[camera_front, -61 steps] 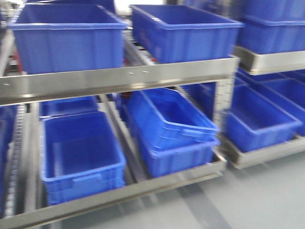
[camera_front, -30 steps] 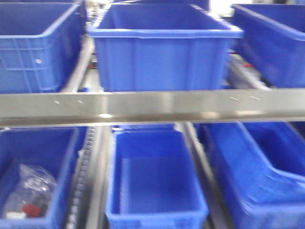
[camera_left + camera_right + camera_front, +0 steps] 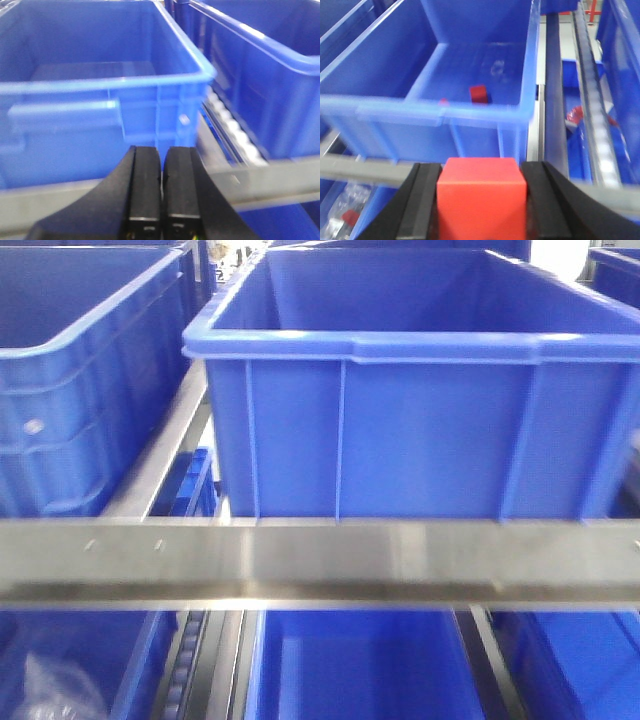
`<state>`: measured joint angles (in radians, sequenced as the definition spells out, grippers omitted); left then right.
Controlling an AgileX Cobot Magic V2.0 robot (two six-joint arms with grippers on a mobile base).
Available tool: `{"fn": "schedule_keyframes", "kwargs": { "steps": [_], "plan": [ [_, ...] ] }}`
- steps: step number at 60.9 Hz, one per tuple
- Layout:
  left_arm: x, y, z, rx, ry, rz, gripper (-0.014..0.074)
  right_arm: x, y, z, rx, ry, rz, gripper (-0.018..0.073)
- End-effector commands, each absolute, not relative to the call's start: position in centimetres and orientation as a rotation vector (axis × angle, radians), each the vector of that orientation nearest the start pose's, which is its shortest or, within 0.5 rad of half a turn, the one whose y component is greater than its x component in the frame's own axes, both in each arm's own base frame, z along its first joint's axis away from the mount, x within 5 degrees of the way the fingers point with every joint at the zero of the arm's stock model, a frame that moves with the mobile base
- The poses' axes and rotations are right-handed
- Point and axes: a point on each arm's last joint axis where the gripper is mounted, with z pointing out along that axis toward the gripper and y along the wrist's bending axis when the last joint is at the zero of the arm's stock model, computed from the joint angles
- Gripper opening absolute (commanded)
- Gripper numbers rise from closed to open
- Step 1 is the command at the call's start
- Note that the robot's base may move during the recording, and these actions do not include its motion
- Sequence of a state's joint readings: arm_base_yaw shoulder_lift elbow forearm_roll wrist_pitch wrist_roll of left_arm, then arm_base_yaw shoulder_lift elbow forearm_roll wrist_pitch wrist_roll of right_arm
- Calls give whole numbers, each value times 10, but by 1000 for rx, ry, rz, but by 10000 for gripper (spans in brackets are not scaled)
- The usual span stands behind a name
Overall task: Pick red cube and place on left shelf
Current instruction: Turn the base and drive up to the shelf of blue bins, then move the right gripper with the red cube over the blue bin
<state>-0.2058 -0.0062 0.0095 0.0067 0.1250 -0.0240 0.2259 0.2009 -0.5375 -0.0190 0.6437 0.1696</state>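
Observation:
The red cube point(image 3: 481, 200) is clamped between the black fingers of my right gripper point(image 3: 481, 169), which is shut on it. It hangs just in front of the left shelf's steel rail point(image 3: 350, 167) and a deep-blue crate point(image 3: 445, 65). In the front view the left shelf shows as a brushed steel rail point(image 3: 320, 560) with a large blue crate point(image 3: 420, 430) standing behind it. My left gripper point(image 3: 162, 150) is shut with nothing in it, pointing at another blue crate point(image 3: 100, 80) above a steel rail point(image 3: 265, 180).
A second small red block point(image 3: 479, 93) lies inside the crate ahead of the right gripper. Roller tracks point(image 3: 592, 100) run between crates. More blue crates point(image 3: 70, 390) stand alongside, and one sits below the rail point(image 3: 360, 670). A clear plastic bag point(image 3: 45, 690) lies in the lower left crate.
The front view has closed in on the shelf: the upper crate now fills the frame and the steel rail sits lower in view. The lower crates have mostly dropped out of sight.

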Motion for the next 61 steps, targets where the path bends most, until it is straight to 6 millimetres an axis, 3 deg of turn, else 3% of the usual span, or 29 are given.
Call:
{"fn": "schedule_keyframes", "kwargs": {
  "steps": [1,61],
  "plan": [
    [55,-12,200,146,1529,-191,102,40,8,335,-68,1702,257,165],
    [55,-12,200,144,1531,-188,102,40,8,335,-68,1702,257,165]
  ]
}}
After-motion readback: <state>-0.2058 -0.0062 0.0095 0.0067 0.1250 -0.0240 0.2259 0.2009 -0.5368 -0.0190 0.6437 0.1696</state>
